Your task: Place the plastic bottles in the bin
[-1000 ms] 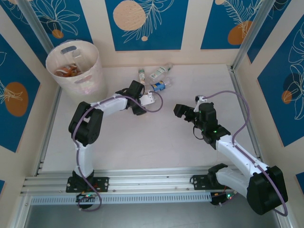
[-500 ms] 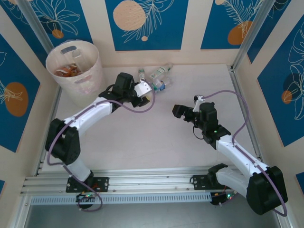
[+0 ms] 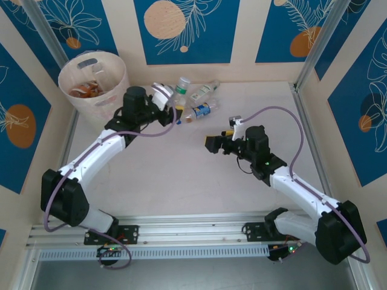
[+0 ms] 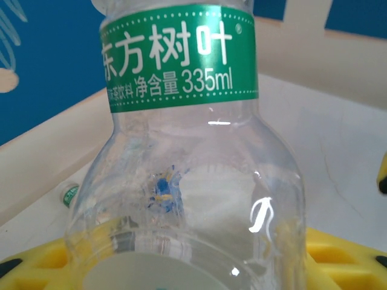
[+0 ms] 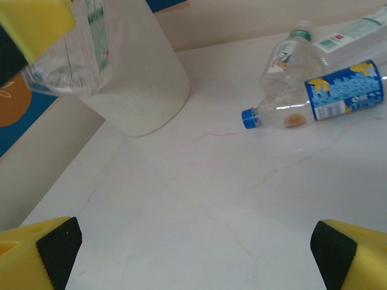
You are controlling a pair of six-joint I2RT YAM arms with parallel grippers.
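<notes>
The left claw (image 3: pixel 162 93) is pressed onto a green-labelled bottle (image 4: pixel 187 181), which is pinched low on its clear body between the yellow pads (image 4: pixel 338 254). In the left wrist view the label and neck run on beyond the claw, so the bottle's long axis is judged to stand across the line of the wrist. Claw and bottle are held clear of the surface (image 3: pixel 181 175), a little left of its middle.

Just to the left of the claw stands the bin (image 3: pixel 115 96), with some bottles already seen inside. The claw is placed beside the rim, not over it, and the neck appears to be pointed away from the bin. A short carry leftward and over the rim is therefore judged to be what is called for, with the release made only above the open mouth.

Further right, three bottles are left lying near the far wall: a green-labelled bottle (image 3: pixel 181 86), a white-labelled bottle (image 3: pixel 205 90) and, nearest the arms, a blue-labelled bottle (image 3: pixel 199 111). The right claw (image 3: pixel 213 144) is spread wide and empty. The blue-labelled bottle lies ahead of it with its long axis across the claw's line, so the right arm is judged the nearer one.
</notes>
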